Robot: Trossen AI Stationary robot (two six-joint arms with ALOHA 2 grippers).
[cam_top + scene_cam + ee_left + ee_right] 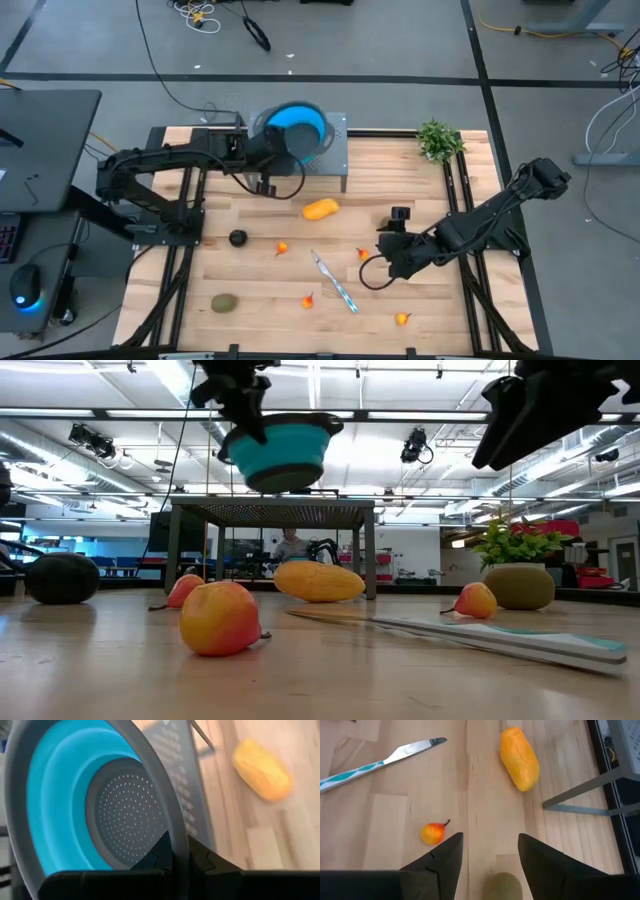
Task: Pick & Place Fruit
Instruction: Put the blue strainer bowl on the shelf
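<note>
Tabletop is light wood planks, fruit scattered loose across the middle, nothing sorted.

Grey mesh stand sits at the far edge, between the arms. Looks like the drop-off spot for the bowl.

Left arm reaches over the stand. Left tool is clamped tight on the grey rim of the blue strainer bowl, holding it in the air above the stand, tilted only slightly. Left wrist view looks straight into the perforated bottom: no fruit in it. My guess is it's being positioned as the fruit target, hence rim grip, keeps the opening free.

Right arm comes in from the right side, right tool well above the tabletop centre-right, fingers apart, nothing between them. A brownish-green oval lies just ahead of the gap, so that's probably the pick it's lined up for.

Green plant at the far right corner, out of the way.

Knife, teal handle, lies diagonally mid-table, just beside the right tool. Could get bumped on a low approach.

Fruit, big to small:
- yellow-orange oblong, just in front of the stand
- second green oval, near left
- dark ball, left of centre
- small orange-red pieces

All fruit is on the tabletop, none in the bowl. Task looks barely started.
</note>
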